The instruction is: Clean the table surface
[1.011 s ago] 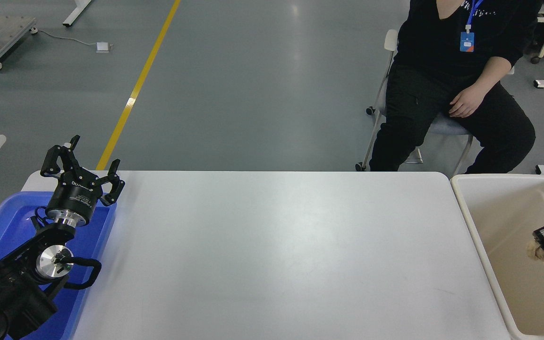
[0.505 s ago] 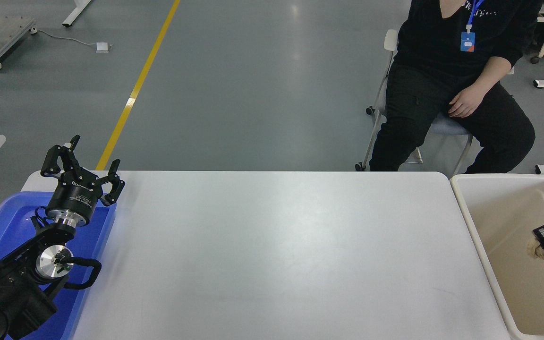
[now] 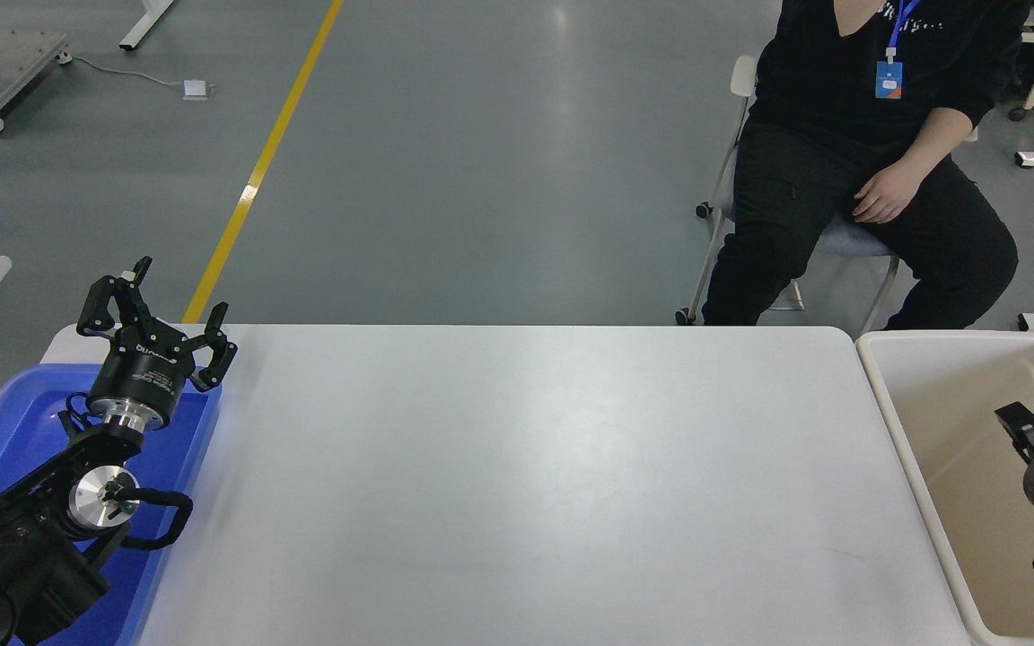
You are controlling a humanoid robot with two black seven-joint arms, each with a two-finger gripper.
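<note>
Parked at the near left, the left gripper (image 3: 158, 309) hangs over the far end of a blue tray (image 3: 10, 422), its fingers (image 3: 109, 301) spread wide with nothing between them. Much of the tray is covered by the black arm, and its near end runs off the bottom edge of the picture.

To the right lies the table surface (image 3: 526, 484), a wide white top that fills the middle of the view from the tray across to the bin; its near edge is cut off by the frame.

Beyond the far right corner a person (image 3: 867, 161) in dark clothes sits on a chair, one hand (image 3: 880, 195) resting on a thigh; the head is out of view.

At the far right stands a beige bin (image 3: 898, 431), partly cut off by the right and bottom edges. The right gripper (image 3: 1020, 426) sits inside it, showing only as a dark tip at the picture's edge, so I cannot tell whether it is spread or clenched.

Half a second ago a pale lump showed at that tip; now no such lump is visible, and the tip has shifted a little toward the far side of the bin. The left arm and the person have not moved.
</note>
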